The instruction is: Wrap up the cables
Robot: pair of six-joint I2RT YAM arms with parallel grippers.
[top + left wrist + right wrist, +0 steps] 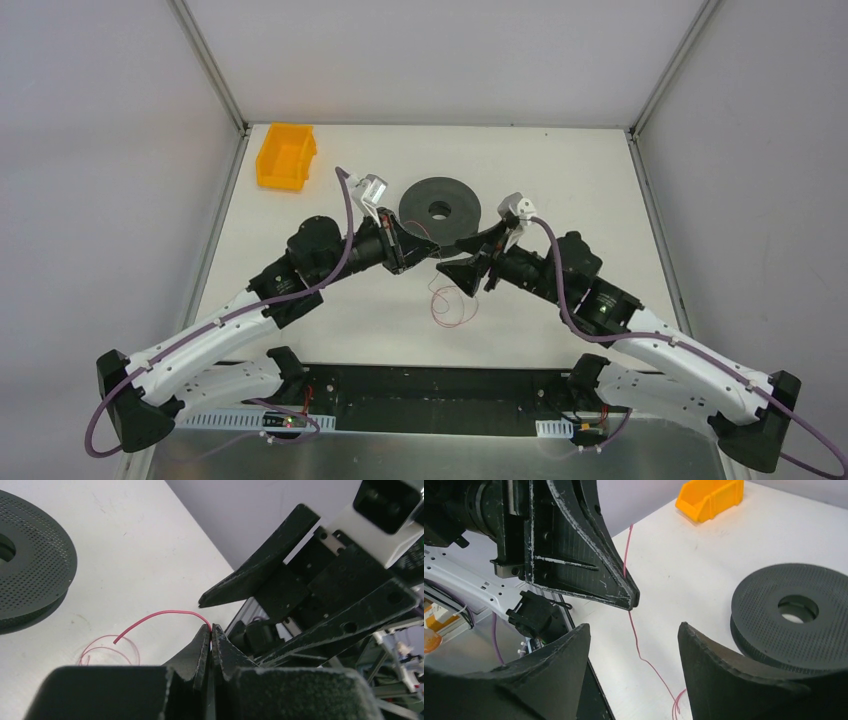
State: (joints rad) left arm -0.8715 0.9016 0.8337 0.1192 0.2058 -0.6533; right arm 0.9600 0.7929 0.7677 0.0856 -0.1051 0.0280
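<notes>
Top view: both arms reach in over the white table [560,180], their tips close together just on the near side of the dark grey spool [415,205]. The spool lies flat. An orange bin [285,157] sits at the far left corner, well apart.

Left gripper [432,254]: from its own wrist camera we see the two fingers [200,650] pressed together, with the thin red cable [160,614] pinched at the tips. A short free end arcs away from the pinch toward the spool [30,565].

Right gripper [452,258]: its fingers [704,655] are spread wide and hold nothing. In its wrist view the left gripper [634,600] sits just beyond the gap, and the cable [636,635] runs down past that tip, between the spread fingers. We cannot tell whether it touches either of them.

The rest of the cable [452,305] lies in loose loops on the table, on the near side of both grippers and between the two arms.
</notes>
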